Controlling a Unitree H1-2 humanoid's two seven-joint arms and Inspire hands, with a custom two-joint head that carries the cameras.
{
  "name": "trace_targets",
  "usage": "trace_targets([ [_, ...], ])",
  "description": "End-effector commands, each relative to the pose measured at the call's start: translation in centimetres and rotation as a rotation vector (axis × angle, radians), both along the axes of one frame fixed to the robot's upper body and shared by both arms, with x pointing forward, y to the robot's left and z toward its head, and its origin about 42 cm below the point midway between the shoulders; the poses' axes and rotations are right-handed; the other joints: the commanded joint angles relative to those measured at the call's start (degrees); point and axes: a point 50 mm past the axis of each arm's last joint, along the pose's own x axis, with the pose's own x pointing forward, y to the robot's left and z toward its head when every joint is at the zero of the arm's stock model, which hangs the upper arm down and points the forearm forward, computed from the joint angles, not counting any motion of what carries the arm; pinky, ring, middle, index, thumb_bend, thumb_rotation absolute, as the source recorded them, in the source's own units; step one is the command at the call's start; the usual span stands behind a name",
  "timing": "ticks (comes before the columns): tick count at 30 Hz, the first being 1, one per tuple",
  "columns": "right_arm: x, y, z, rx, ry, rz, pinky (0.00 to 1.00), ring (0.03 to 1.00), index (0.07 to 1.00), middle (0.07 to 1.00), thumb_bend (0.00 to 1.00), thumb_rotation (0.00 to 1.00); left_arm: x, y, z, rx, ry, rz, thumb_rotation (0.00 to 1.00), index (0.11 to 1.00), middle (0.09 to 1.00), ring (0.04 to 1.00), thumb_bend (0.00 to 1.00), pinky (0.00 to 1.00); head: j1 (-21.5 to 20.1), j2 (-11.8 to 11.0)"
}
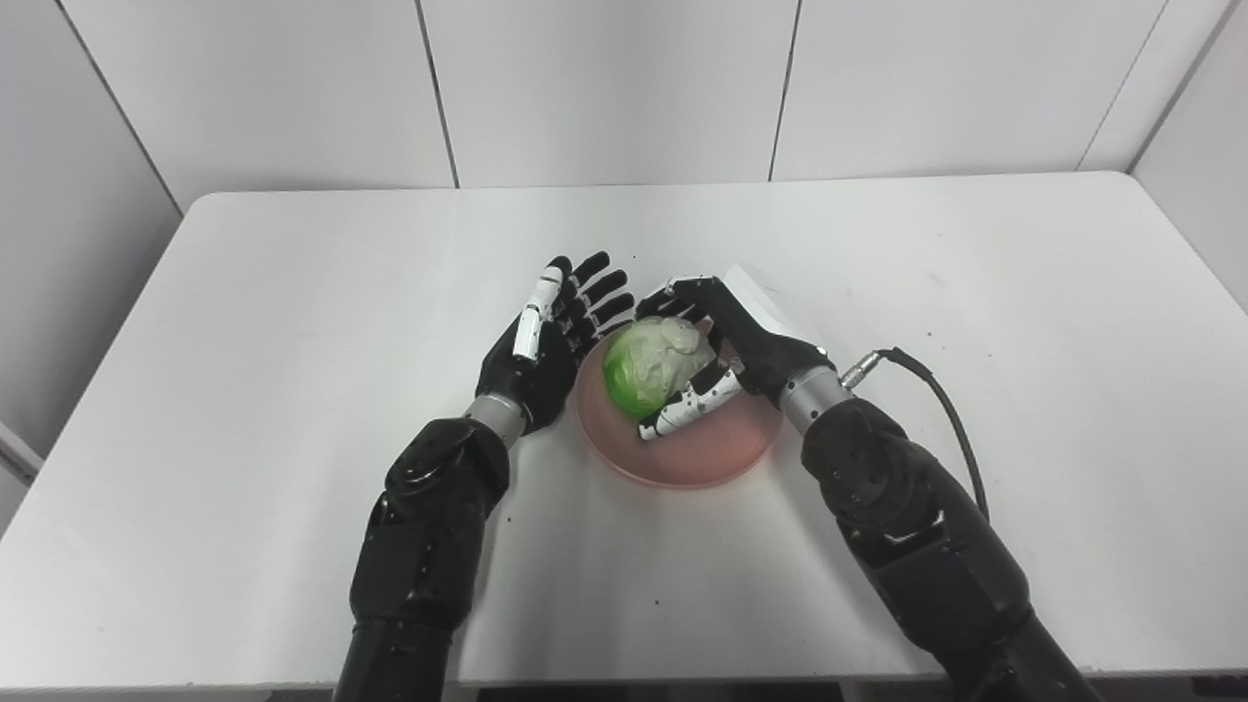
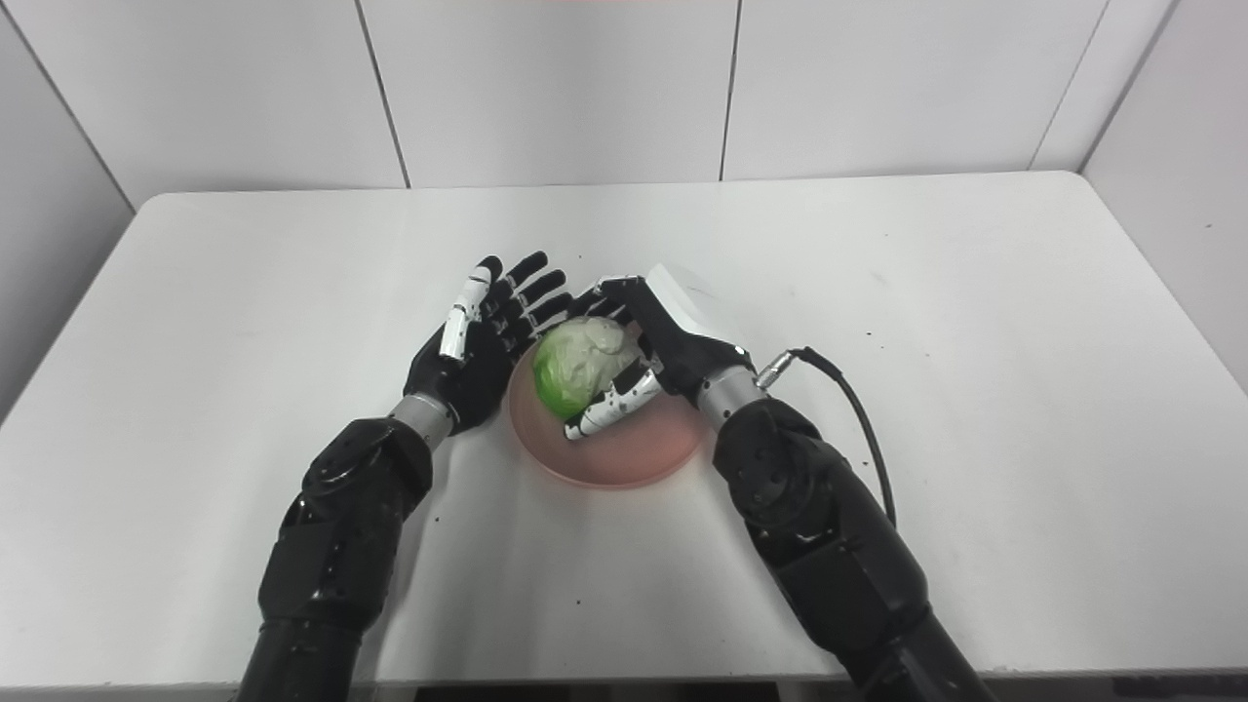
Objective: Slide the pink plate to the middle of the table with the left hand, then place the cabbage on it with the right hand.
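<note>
The black left hand [image 1: 546, 336] rests at the 9 o'clock edge of the round, shallow pink plate [image 1: 702, 453]. Its fingers [image 1: 597, 288] are spread and extended, gripping nothing; the palm stands just beside the rim, probably to steady the plate. Whether the palm touches the rim cannot be determined.

The plate lies near the centre of the white tabletop [image 1: 292, 292], so the slide step appears complete.

The round, pale green cabbage [image 1: 648, 366] sits over the plate's 11 o'clock portion. Whether it rests on the plate surface cannot be confirmed.

The black right hand [image 1: 717, 351] approaches from 3 o'clock. Its fingers are wrapped closed around the cabbage, with the thumb [image 1: 687, 402] under its near side. Release is judged to be the remaining step.
</note>
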Motion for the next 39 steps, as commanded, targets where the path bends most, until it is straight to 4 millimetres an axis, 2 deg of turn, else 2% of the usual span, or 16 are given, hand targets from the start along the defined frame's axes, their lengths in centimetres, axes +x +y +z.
trace_targets([
  [1,0.3,0.2,1.8,-0.030,-0.100,0.034,0.35,0.373,0.553,0.483,0.51,0.00,-0.3,0.2,-0.9,0.035,0.062,0.002,1.00,0.895,0.904,0.891,0.40,0.85,-0.1,0.1],
  [5,0.4,0.1,1.5,-0.083,-0.115,0.022,0.32,0.365,0.556,0.477,0.51,0.00,-0.3,0.2,-0.9,0.036,0.062,0.002,1.00,0.892,0.903,0.888,0.40,0.85,0.0,0.3],
  [18,0.7,-0.3,1.0,-0.151,-0.135,0.010,0.32,0.364,0.558,0.484,0.51,0.00,-0.2,0.3,-0.8,0.036,0.059,-0.007,1.00,0.905,0.911,0.894,0.40,0.87,0.0,0.7],
  [25,0.6,-0.2,1.0,-0.188,-0.104,0.002,0.37,0.389,0.560,0.507,0.51,0.00,-0.3,0.4,-0.8,0.039,0.057,-0.008,1.00,0.899,0.908,0.889,0.40,0.86,-0.4,0.7],
  [28,0.6,-0.2,1.2,-0.222,-0.103,0.015,0.43,0.547,0.702,0.639,0.77,0.10,-0.2,0.5,-0.8,0.035,0.057,-0.010,1.00,0.900,0.910,0.891,0.40,0.87,-0.4,0.7],
  [31,0.5,-0.2,1.4,-0.234,-0.097,0.045,0.47,0.602,0.759,0.688,0.84,0.19,-0.3,0.5,-0.7,0.047,0.055,-0.008,1.00,0.897,0.906,0.890,0.40,0.87,-0.5,0.8],
  [33,0.4,-0.2,1.5,-0.248,-0.092,0.069,0.52,0.676,0.819,0.768,0.90,0.29,-0.3,0.5,-0.7,0.047,0.053,-0.010,1.00,0.899,0.907,0.892,0.40,0.87,-0.6,0.8],
  [34,0.3,-0.2,1.6,-0.254,-0.089,0.080,0.56,0.744,0.877,0.838,0.93,0.37,-0.3,0.5,-0.7,0.045,0.054,-0.009,1.00,0.900,0.908,0.892,0.40,0.87,-0.6,0.8],
  [36,0.3,-0.3,1.7,-0.260,-0.085,0.094,0.58,0.791,0.922,0.885,0.96,0.42,-0.3,0.4,-0.7,0.043,0.056,-0.008,1.00,0.900,0.908,0.890,0.40,0.87,-0.6,0.8],
  [37,0.2,-0.3,1.8,-0.262,-0.085,0.101,0.63,0.830,0.957,0.917,0.98,0.45,-0.3,0.4,-0.7,0.044,0.055,-0.007,1.00,0.902,0.909,0.891,0.40,0.87,-0.7,0.8],
  [39,0.2,-0.3,1.9,-0.260,-0.088,0.114,0.65,0.851,0.975,0.933,0.99,0.47,-0.2,0.5,-0.7,0.046,0.052,-0.004,1.00,0.902,0.909,0.892,0.40,0.87,-0.7,0.8],
])
